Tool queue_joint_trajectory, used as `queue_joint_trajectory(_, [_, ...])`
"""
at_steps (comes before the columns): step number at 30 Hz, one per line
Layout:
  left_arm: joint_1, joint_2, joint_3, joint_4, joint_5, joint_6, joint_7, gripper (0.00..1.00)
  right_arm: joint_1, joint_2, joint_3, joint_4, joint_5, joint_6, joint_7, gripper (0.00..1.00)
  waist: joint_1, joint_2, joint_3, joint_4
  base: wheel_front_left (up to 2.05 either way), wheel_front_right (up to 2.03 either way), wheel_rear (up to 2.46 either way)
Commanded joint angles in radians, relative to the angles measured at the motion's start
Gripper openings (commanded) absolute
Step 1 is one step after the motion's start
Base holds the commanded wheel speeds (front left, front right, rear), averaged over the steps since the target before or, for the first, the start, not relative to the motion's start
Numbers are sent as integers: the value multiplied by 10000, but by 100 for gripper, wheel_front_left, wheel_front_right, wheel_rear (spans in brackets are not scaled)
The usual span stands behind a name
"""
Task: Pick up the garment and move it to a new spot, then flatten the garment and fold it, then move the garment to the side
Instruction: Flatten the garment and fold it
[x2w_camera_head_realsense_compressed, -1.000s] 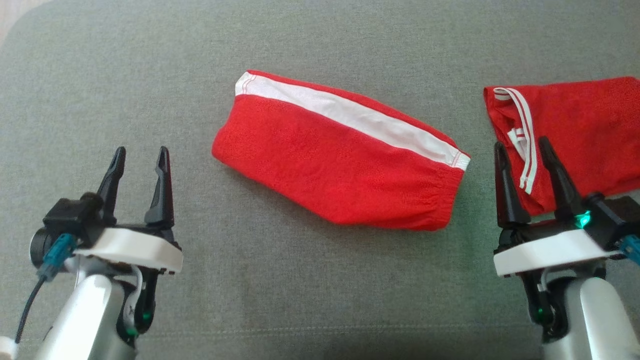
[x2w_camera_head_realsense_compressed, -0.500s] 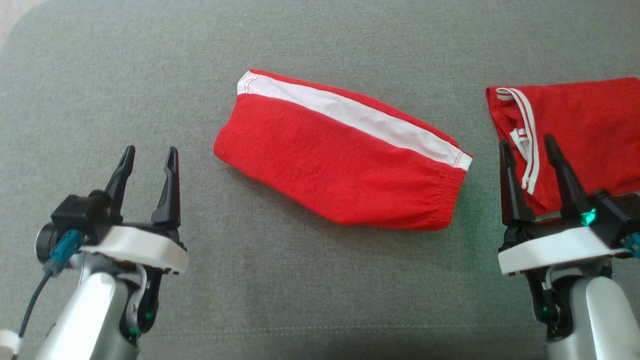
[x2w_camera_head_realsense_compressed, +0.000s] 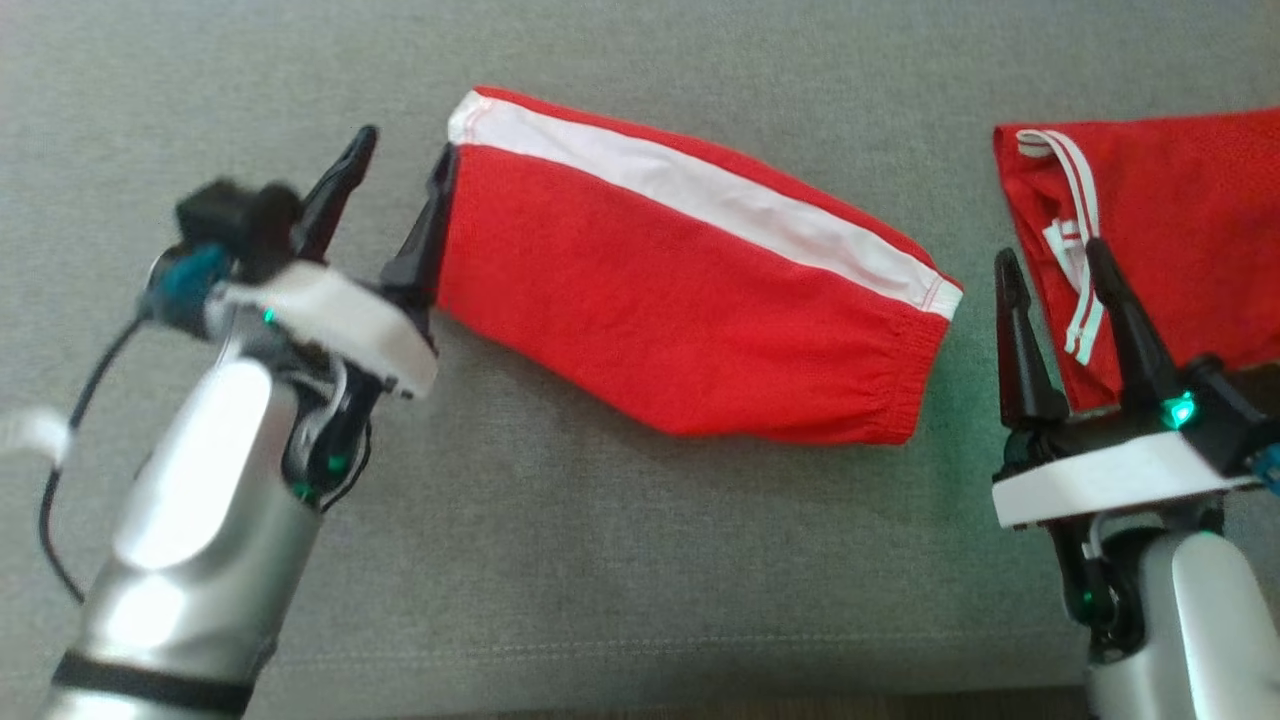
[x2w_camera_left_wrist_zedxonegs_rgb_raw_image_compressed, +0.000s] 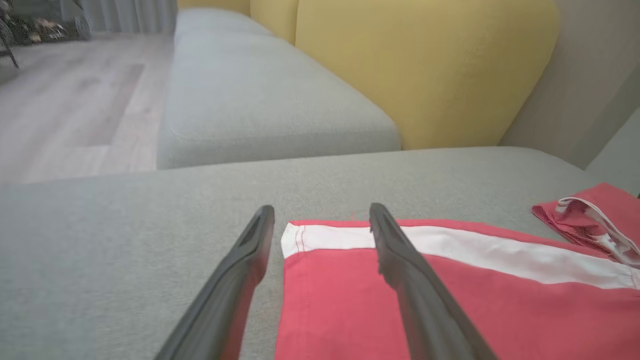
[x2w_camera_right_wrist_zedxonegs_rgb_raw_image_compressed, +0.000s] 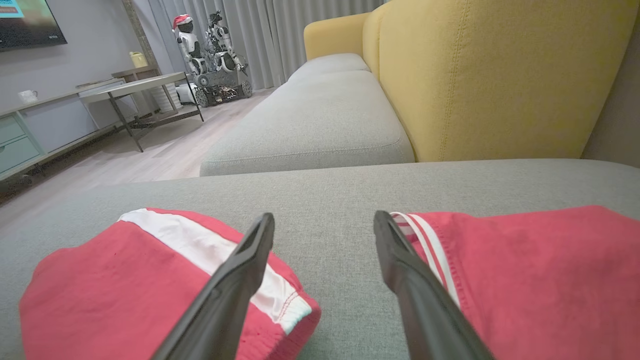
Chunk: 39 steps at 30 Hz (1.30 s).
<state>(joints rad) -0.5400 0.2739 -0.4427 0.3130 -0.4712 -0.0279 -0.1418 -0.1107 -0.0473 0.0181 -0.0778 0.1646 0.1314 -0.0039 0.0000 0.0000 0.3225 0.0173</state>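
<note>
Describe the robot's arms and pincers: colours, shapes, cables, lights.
Each arm is a glossy silver forearm topped by a white wrist plate. The left pincer and right pincer each have two long, tapering black fingers. Small green lights glow at both wrists. A teal plug with a black cable sits beside the left wrist.

Red garment folded flat, white stripe along far edge, lying diagonally on grey cushion.
</note>
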Motion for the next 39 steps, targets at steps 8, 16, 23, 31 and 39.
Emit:
queue_joint_trajectory(8, [-1499, -129, -77, 2694, -1058, -838, 1299, 100, -433, -30, 403, -100, 261, -7, -245, 100, 0, 0, 465, -458, 0, 0, 0])
queue_joint_trajectory(16, [-1823, -324, -484, 4350, -1703, -1001, 1728, 100, -437, -30, 465, 103, 523, -7, -354, 100, 0, 0, 500, -598, 0, 0, 0])
queue_joint_trajectory(23, [-1889, -357, -1086, 4609, -2047, -1024, 1697, 0, -451, -30, 507, 167, 669, -7, -385, 100, 0, 0, 456, -621, 0, 0, 0])
queue_joint_trajectory(31, [-1395, -306, -1006, 4190, -2313, -971, 702, 0, -333, -30, 379, 218, 762, -7, -362, 100, 0, 0, 246, -414, 0, 0, 0])
queue_joint_trajectory(39, [357, -125, -463, 2492, -2808, -305, -136, 0, -229, -30, 303, 190, 659, -7, -184, 100, 0, 0, -110, -12, 0, 0, 0])
